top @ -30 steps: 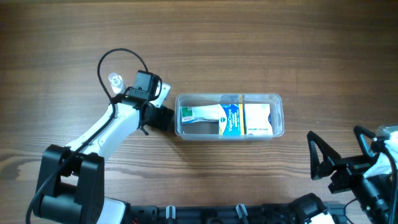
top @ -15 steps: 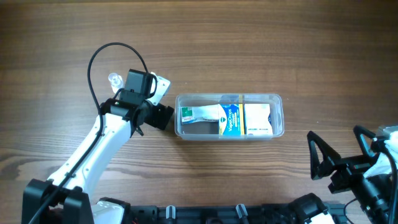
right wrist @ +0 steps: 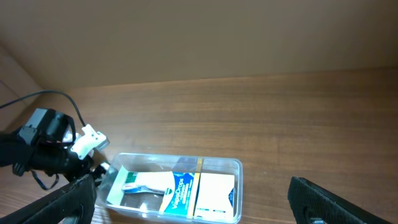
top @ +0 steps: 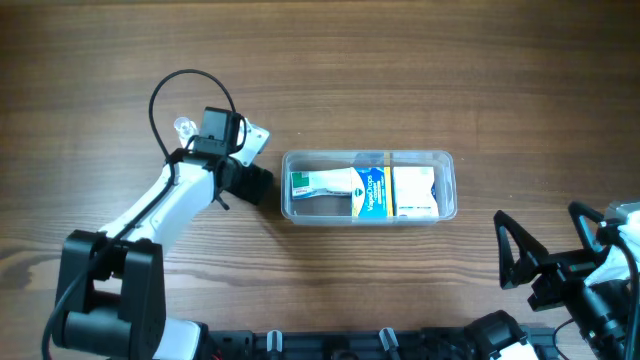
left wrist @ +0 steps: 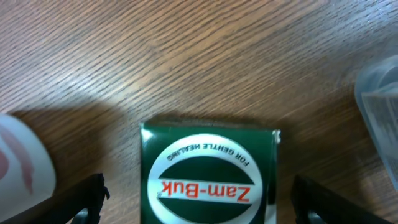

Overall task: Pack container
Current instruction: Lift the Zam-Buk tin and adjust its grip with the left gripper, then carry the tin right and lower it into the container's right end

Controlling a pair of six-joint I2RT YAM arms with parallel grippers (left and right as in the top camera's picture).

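At the near right corner of the table, right gripper (top: 548,248) spread wide, holding nothing. At the middle of the table, container (top: 420,153) with small boxes (top: 412,190) inside. Just beside its left end, left gripper (top: 252,184) spread around a green Zam-Buk box (left wrist: 208,180), not pinching it. Farther left, a small clear bottle (top: 184,128).

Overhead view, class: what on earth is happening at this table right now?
The left pincer hangs open over a small green cardboard box with a white oval Zam-Buk label, lying on the wooden table beside the clear plastic rectangular container; its fingers straddle it, not gripping. The container already holds several small boxes. The right pincer sits open and empty.
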